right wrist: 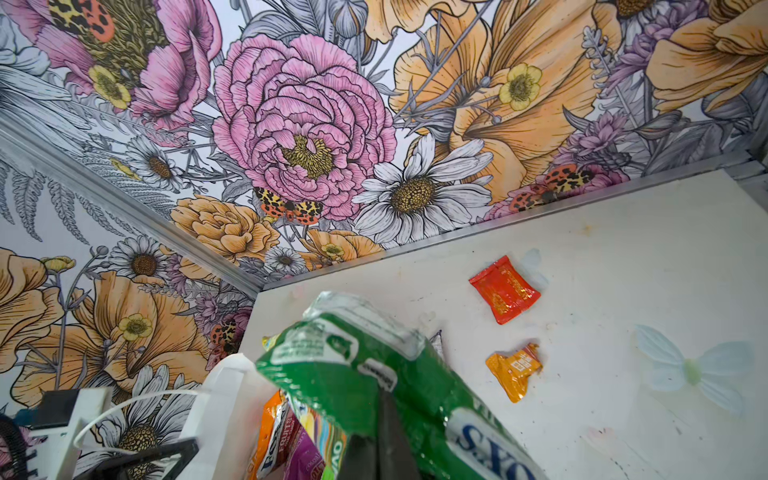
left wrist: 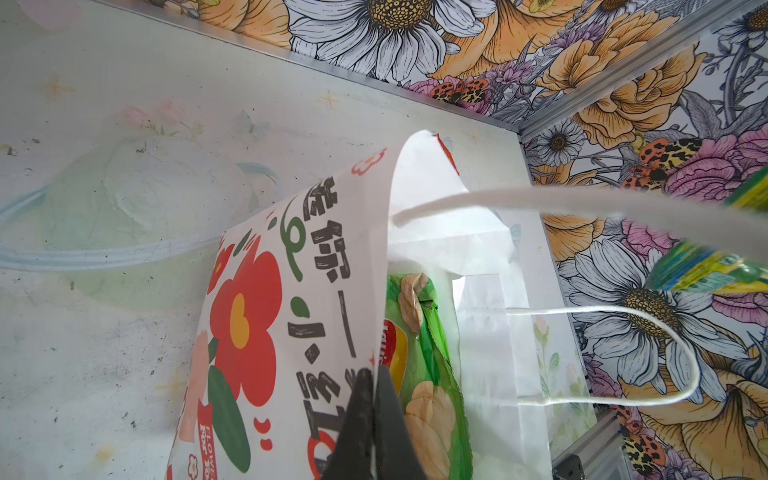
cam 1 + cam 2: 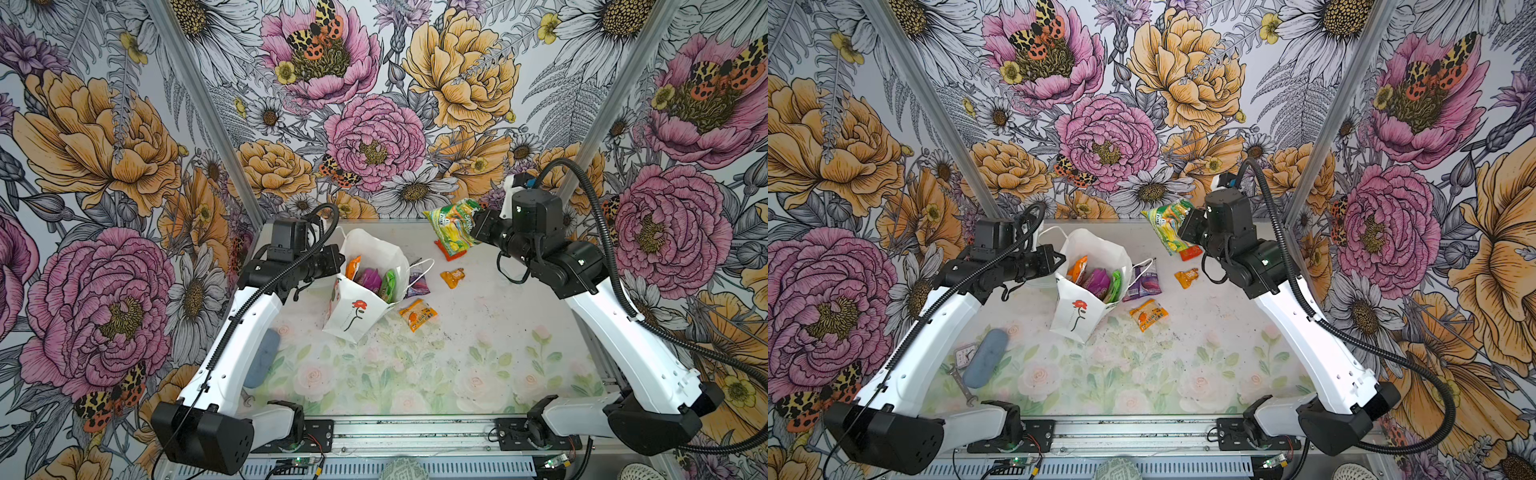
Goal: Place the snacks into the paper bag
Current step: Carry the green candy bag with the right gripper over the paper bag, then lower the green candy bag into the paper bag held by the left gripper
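Observation:
The white paper bag [image 3: 353, 316] [image 3: 1073, 320] with a red rose stands open left of centre. My left gripper [image 3: 341, 262] [image 2: 372, 374] is shut on its rim [image 2: 266, 316]. Inside sit a green chip bag [image 2: 428, 374], a purple pouch [image 3: 370, 278] and an orange packet [image 3: 352, 266]. My right gripper [image 3: 476, 226] [image 1: 384, 399] is shut on a green-yellow packet [image 3: 453, 226] [image 1: 353, 374], held in the air at the back right. On the table lie a red packet [image 1: 505, 289], a small orange one [image 1: 514, 370], an orange fruit packet [image 3: 417, 314] and a purple pouch [image 3: 1144, 284] beside the bag.
A grey oblong case [image 3: 986, 357], a small clock [image 3: 963, 355] and a wrench [image 3: 961, 384] lie at the front left beside the left arm. Flowered walls close in the back and both sides. The bag's cord handle [image 2: 623, 353] hangs loose.

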`<action>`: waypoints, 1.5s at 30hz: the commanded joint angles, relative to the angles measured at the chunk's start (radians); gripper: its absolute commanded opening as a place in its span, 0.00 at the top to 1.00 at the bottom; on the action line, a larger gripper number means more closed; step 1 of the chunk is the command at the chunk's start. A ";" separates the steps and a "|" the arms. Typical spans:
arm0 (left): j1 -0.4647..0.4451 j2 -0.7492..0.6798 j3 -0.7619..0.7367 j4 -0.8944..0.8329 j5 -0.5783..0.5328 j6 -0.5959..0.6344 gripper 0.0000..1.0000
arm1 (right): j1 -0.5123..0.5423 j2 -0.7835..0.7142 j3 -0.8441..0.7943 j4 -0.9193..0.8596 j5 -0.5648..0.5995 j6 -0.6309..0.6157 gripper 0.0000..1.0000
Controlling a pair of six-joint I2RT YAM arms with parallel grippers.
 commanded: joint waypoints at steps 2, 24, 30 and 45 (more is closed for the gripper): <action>-0.007 -0.040 0.014 0.129 0.034 -0.009 0.99 | 0.040 0.053 0.108 0.034 -0.038 -0.024 1.00; -0.010 -0.040 0.014 0.129 0.036 -0.009 0.99 | 0.302 0.304 0.224 0.034 -0.068 -0.003 1.00; -0.010 -0.039 0.015 0.129 0.036 -0.009 0.99 | 0.325 0.321 0.194 0.031 -0.110 -0.010 1.00; -0.008 -0.044 0.014 0.129 0.030 -0.008 0.99 | 0.359 0.316 0.099 -0.006 -0.127 -0.008 1.00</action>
